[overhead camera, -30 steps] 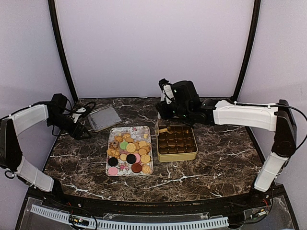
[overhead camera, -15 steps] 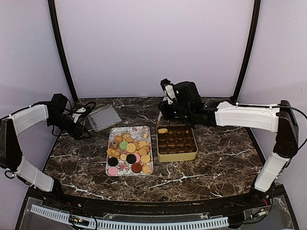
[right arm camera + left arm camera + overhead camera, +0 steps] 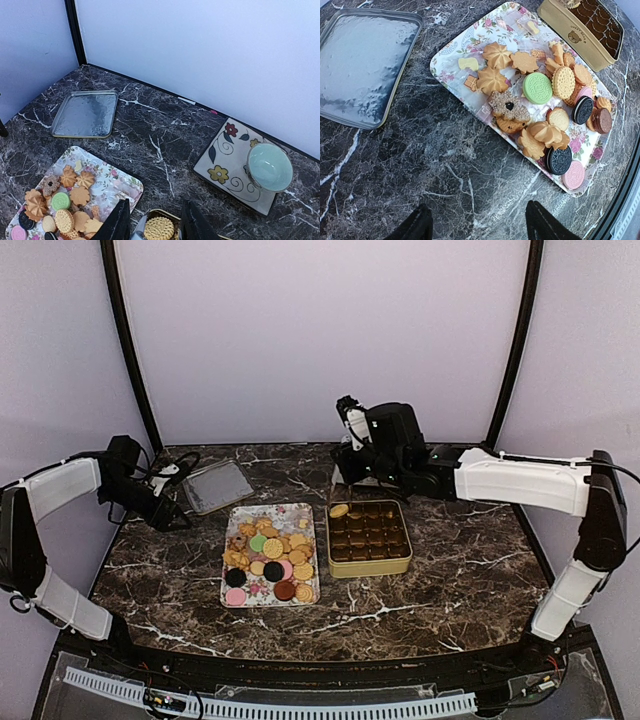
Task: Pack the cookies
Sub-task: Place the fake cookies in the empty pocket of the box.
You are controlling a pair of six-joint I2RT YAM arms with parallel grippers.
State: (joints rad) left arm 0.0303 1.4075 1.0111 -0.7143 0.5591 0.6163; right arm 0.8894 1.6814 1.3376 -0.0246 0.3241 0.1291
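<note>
Dark veined marble forms the table (image 3: 450, 580), closed in by pale lilac walls. At its middle lies a flowery tray (image 3: 447, 60) bearing the cookies (image 3: 268, 558), heaped and overlapping: tan swirls and ridged rounds with green, pink and dark sandwich discs. At 3 o'clock from the tray, just beside it, sits the gold tin (image 3: 370, 565), its grid of compartments bare except the 10 o'clock corner cell, where one round tan biscuit (image 3: 159, 228) lies flat. The right gripper (image 3: 156, 210) hangs above that corner with its jaws apart and nothing pinched between them. The left gripper (image 3: 476, 207) hovers low at 9 o'clock from the tray, jaws wide and empty, near the silver lid (image 3: 362, 65). A flowered plate (image 3: 222, 172) with a pale green bowl (image 3: 270, 167) stands at 12 o'clock beyond the tin. Packing looks barely begun. The heap is the likely hazard: a finger pushed in at a slant could shove neighbours over the tray's low rim, and a hard pinch could crumble a swirl. A biscuit let go off-centre might land tilted on a divider.
</note>
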